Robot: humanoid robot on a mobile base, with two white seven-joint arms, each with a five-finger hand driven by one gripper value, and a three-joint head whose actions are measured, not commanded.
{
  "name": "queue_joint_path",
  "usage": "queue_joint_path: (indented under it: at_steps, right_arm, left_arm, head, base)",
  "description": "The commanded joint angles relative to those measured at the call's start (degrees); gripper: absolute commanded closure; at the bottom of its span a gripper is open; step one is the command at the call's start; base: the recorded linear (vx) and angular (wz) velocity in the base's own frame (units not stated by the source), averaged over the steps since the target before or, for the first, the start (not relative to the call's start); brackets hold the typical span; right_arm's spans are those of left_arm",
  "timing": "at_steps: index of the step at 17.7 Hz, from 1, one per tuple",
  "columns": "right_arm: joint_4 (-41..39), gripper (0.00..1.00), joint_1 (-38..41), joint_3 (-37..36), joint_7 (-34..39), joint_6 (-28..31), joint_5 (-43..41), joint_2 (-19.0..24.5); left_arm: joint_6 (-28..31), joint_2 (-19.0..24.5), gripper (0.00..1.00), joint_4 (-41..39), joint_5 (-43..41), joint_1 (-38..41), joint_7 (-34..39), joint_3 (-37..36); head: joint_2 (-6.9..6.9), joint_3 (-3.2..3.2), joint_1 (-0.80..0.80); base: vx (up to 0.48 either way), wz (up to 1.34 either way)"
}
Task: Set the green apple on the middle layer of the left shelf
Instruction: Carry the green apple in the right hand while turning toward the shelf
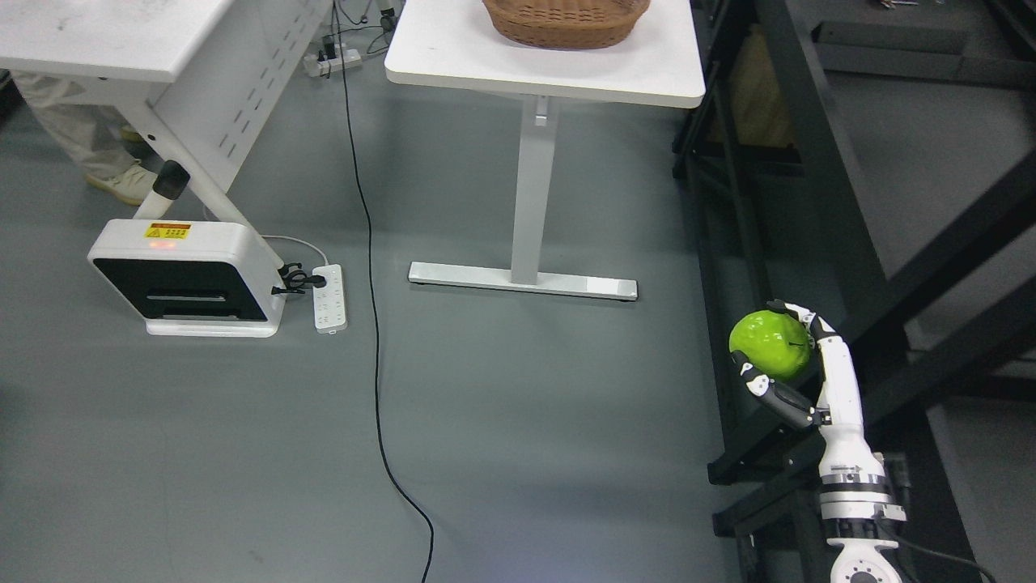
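The grey floor (502, 421) takes up most of the head view and is open through the centre and lower left. A black cable (374, 324) runs down it from the top edge to the bottom edge, left of centre. A white worktop (453, 57) stands at top centre on a single white leg (530, 186) with a flat foot bar (522, 279). A wicker basket (565, 20) sits on it, cut by the upper edge of the view. A second white worktop (89, 36) occupies the top left corner. Below it, a white unit with a black front (186, 279) rests on the floor, with a white power strip (329, 297) just beside its right side. A person's trouser leg and shoe (121, 182) show at the left edge. The black shelf frame (817, 162) fills the right side; its uprights and diagonal members bound the open floor along a line running from top centre-right to the lower right.

The right robot hand (777, 356) rises from the lower right, close against the shelf frame. Its fingers (781, 397) are curled and clamped around the green apple (770, 344), one group over the top and one beneath. The apple is held above the floor, just beside the frame's front edge, not on any layer.
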Motion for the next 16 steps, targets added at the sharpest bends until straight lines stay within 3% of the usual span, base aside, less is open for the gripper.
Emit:
queue_joint_path:
  at_steps: [1, 9, 16]
  right_arm:
    - [0.0, 1.0, 0.01, 0.0, 0.03, 0.06, -0.03, 0.43]
    - [0.0, 1.0, 0.09, -0.09, 0.03, 0.06, -0.12, 0.43]
    - [0.0, 1.0, 0.18, 0.0, 0.03, 0.14, -0.12, 0.43]
  left_arm:
    - [-0.03, 1.0, 0.0, 0.07, 0.0, -0.01, 0.01, 0.06]
    - [-0.03, 1.0, 0.0, -0.02, 0.0, -0.01, 0.01, -0.11]
    - [-0.03, 1.0, 0.0, -0.02, 0.0, -0.01, 0.01, -0.11]
  head:
    - [0.0, 0.0, 0.0]
    - [0.0, 0.0, 0.0]
    - [0.0, 0.0, 0.0]
  base:
    - [-0.21, -0.36]
    - [-0.159, -0.7]
    - [-0.027, -1.02]
